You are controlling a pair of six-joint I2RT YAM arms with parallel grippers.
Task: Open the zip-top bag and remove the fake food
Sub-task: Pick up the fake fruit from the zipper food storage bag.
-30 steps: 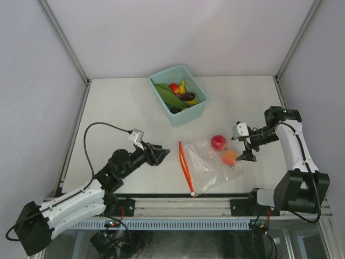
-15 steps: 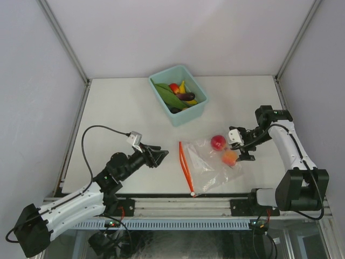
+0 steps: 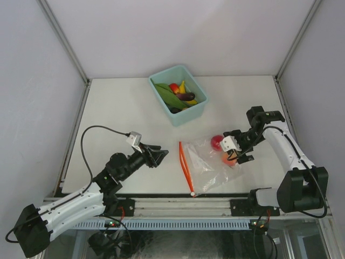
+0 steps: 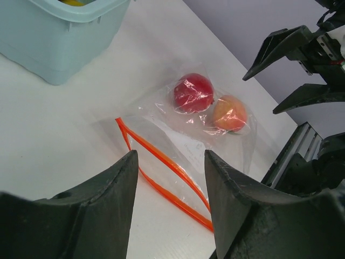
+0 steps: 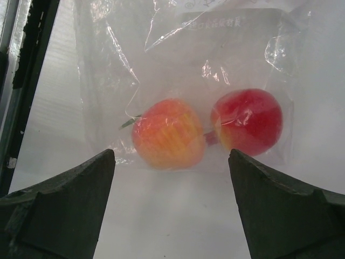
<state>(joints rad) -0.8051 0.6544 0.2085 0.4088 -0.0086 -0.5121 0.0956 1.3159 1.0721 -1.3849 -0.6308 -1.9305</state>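
The clear zip-top bag (image 3: 207, 166) lies flat near the table's front, its red-orange zipper strip (image 3: 185, 166) on the left. In the left wrist view its two zipper strips (image 4: 161, 162) lie slightly apart. A red apple (image 3: 217, 142) and an orange-red peach (image 3: 228, 158) sit inside at the bag's right end. My right gripper (image 3: 237, 152) is open and empty, just right of and above the peach (image 5: 168, 133) and apple (image 5: 249, 118). My left gripper (image 3: 159, 154) is open and empty, left of the zipper and pointing at it.
A teal bin (image 3: 188, 112) stands behind the bag at mid-table, holding a long green piece (image 3: 167, 96), a dark eggplant (image 3: 187, 96), a yellow piece and a red piece. The table's front rail (image 3: 188, 200) runs just below the bag.
My right gripper has turned and moved down over the bag's right end by the peach. My left gripper has barely moved.
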